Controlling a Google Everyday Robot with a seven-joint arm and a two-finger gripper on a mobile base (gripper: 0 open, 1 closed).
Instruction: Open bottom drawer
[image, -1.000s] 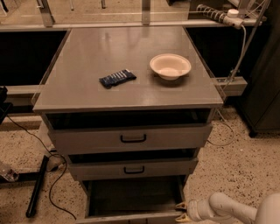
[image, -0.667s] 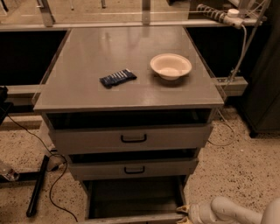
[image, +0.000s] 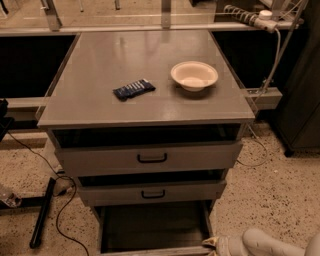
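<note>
The bottom drawer (image: 150, 225) of the grey cabinet stands pulled out, and its dark empty inside shows from above. Its front panel (image: 150, 251) lies at the bottom edge of the view, with the handle out of sight. My gripper (image: 210, 243) is at the drawer's front right corner, at the bottom edge of the view. The white arm (image: 265, 244) trails off to the right behind it.
The middle drawer (image: 150, 192) and the top drawer (image: 150, 157) are each slightly open and have black loop handles. On the cabinet top (image: 100, 110) lie a dark snack packet (image: 133, 89) and a white bowl (image: 194, 75). Black cables and a stand leg (image: 42, 212) lie on the floor at left.
My arm has sunk slightly toward the bottom edge of the view. The bottom drawer stands pulled out slightly further than before.
</note>
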